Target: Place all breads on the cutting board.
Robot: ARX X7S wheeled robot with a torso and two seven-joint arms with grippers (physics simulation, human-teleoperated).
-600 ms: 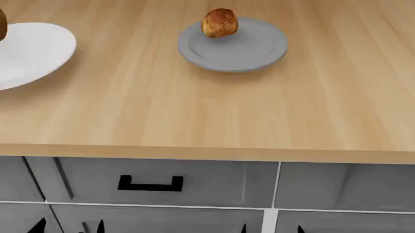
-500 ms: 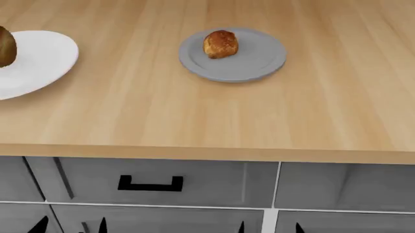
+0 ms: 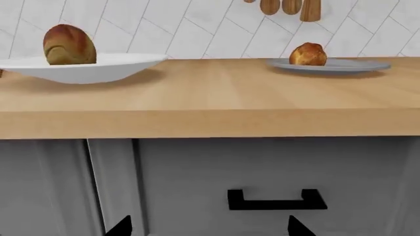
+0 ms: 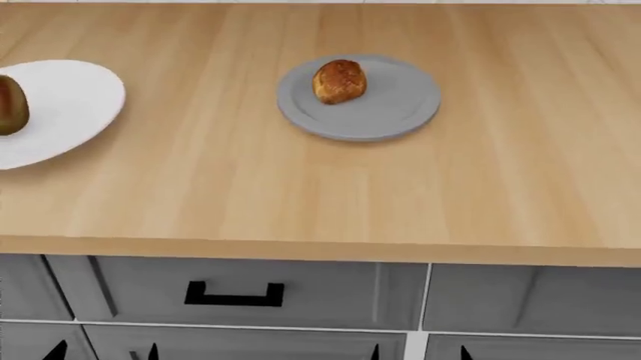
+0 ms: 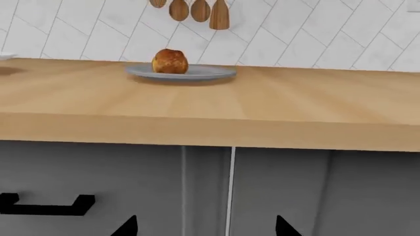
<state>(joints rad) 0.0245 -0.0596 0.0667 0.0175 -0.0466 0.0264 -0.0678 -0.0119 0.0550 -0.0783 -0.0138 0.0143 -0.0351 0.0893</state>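
Note:
A golden-brown bread roll (image 4: 338, 81) sits on a grey plate (image 4: 395, 105) in the middle of the countertop; the roll (image 3: 308, 54) (image 5: 170, 61) also shows in both wrist views. A second, darker bread (image 4: 10, 105) (image 3: 69, 45) lies on a white plate (image 4: 70, 97) at the left edge. The cutting board is out of view. My left gripper (image 4: 105, 351) (image 3: 206, 228) and right gripper (image 4: 419, 351) (image 5: 204, 227) hang low in front of the grey drawer fronts, below the counter edge. Both are open and empty, with only their dark fingertips showing.
The pale wooden countertop (image 4: 300, 187) ends in a front edge above grey drawers; one drawer has a black handle (image 4: 234, 294). Wooden utensils (image 5: 196, 10) hang on the white tiled wall behind the counter.
The head view has tilted upward, so the plates and breads sit lower in the picture and the counter's back edge shows. Both grippers keep their places at the bottom.

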